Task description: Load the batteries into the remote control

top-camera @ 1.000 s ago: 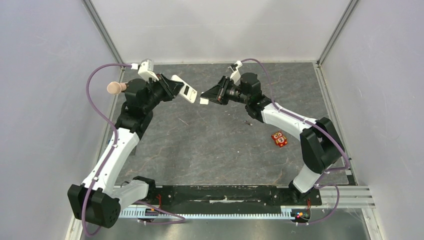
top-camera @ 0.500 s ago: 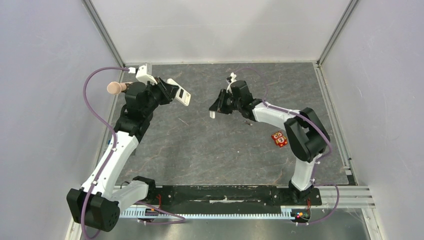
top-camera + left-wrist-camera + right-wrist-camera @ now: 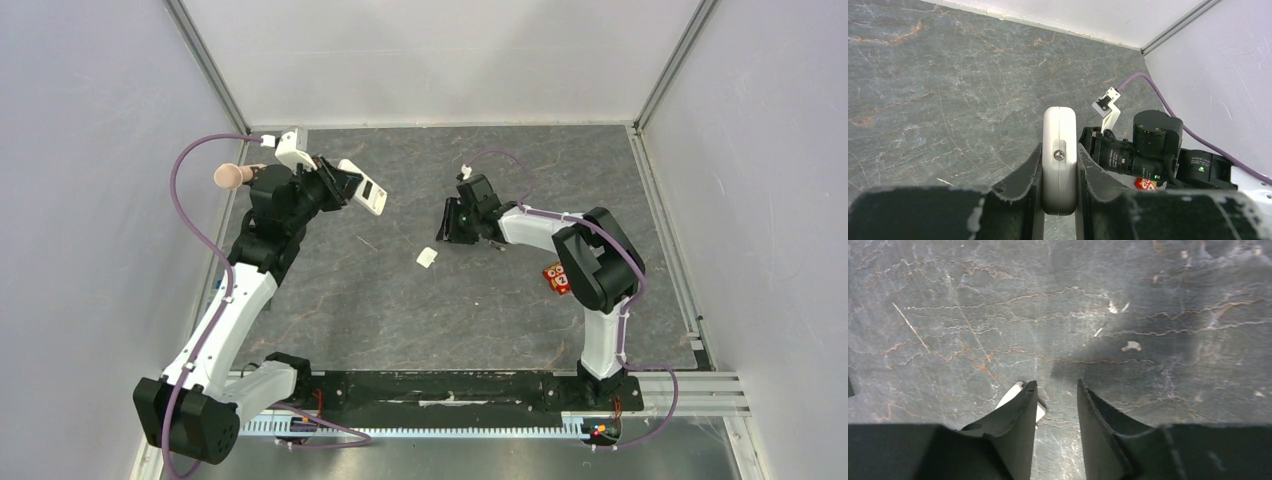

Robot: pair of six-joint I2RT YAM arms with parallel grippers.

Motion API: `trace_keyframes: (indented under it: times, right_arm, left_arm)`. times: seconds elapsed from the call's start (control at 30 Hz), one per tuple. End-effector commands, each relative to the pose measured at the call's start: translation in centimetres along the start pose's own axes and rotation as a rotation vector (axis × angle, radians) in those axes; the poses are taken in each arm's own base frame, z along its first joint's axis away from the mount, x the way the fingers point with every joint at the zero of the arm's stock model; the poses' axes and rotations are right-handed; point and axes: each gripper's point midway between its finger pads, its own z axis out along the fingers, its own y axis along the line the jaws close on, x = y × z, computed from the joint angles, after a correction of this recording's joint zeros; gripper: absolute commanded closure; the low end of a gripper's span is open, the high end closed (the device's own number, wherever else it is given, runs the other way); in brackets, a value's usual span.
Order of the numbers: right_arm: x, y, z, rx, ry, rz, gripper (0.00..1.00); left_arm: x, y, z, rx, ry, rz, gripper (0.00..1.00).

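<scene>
Left fingers (image 3: 1024, 179) grip the remote control (image 3: 1059, 150) off the worktop (image 3: 400, 310); right fingers (image 3: 1020, 420) are parted and empty.

The white remote control sits edge-on between the left fingers, which press on its two broad faces. Its far end juts past their tips and is clear of the grey worktop. The right fingers point down close to the worktop with a narrow gap and nothing between them. A small white cover piece (image 3: 427, 257) lies flat just beside their tips, partly hidden behind one finger in the wrist view. An orange owl-faced square (image 3: 557, 278) lies well behind the right fingers, against that arm's elbow.
</scene>
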Motion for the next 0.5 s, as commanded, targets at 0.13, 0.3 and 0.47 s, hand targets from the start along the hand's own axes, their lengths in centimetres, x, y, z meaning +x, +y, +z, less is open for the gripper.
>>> trace_keyframes:
  times: [0.13, 0.3, 0.47]
  right_arm:
    - [-4.9, 6.8, -6.4, -0.264, -0.140, -0.083, 0.51]
    - [-5.3, 13.6, -14.2, -0.674, -0.256, -0.200, 0.31]
    - [-6.2, 17.7, -21.6, -0.932, -0.347, -0.160, 0.17]
  left_arm:
    - [-1.6, -2.6, -0.7, 0.096, -0.034, -0.053, 0.98]
    - [-2.5, -5.2, -1.3, 0.206, -0.035, -0.103, 0.98]
    - [-4.4, -8.0, -2.2, 0.307, -0.051, -0.186, 0.98]
